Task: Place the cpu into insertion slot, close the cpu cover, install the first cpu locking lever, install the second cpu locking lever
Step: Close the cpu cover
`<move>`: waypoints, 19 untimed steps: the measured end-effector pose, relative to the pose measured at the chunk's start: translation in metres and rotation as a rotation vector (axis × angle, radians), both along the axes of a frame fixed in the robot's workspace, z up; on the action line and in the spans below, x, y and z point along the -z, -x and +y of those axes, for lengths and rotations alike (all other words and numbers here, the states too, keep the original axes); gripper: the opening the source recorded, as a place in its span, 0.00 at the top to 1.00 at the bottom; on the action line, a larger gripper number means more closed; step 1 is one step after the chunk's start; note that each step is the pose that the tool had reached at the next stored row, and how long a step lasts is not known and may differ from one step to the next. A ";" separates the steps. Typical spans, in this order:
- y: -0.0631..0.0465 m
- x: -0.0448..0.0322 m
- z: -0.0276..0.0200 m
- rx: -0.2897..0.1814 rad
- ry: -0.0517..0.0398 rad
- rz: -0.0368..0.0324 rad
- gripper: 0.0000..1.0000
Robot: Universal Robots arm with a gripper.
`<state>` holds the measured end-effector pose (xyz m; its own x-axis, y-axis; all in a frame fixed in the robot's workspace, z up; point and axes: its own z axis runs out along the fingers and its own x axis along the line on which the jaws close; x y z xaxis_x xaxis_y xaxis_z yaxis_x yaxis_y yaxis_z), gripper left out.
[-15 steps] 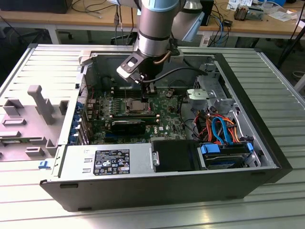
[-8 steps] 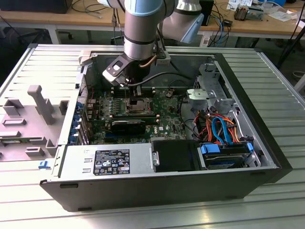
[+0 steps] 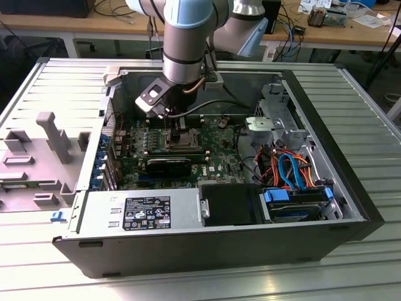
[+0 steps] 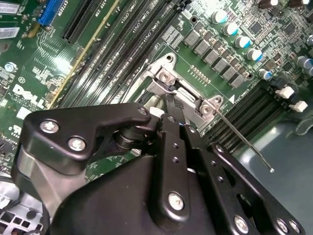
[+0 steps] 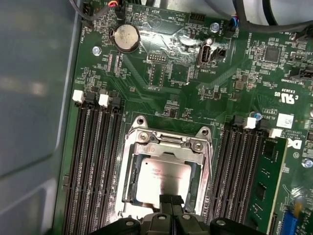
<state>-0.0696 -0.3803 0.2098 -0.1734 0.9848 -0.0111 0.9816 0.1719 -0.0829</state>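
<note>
Gripper: black two-finger gripper [image 5: 168, 201] clenched, empty, tips at the chip's edge.
Cpu: flat square silvery-grey cpu [image 5: 161, 178] laid in the dark-rimmed square insertion slot [image 5: 128, 182].
Risk: chip may be skewed, contacts bent, if pressed off-centre.

cpu [image 5: 164, 178] top: matt silver-grey metal; cpu cover [image 5: 168, 141]: bare shiny metal; motherboard [image 5: 181, 73]: glossy green; gripper [image 5: 168, 200]: matt black

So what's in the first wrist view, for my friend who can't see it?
A silvery square cpu lies in the insertion slot in the middle of a green motherboard, with the black gripper right at one edge of the chip. Long black memory slots run along both sides, and a round coin battery sits farther off.
</note>
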 end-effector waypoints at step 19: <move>-0.029 -0.0032 0.0000 -0.001 -0.0230 0.0026 0.89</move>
<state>-0.0404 -0.3803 0.2129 -0.1744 0.9846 0.0119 0.9812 0.1748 -0.0814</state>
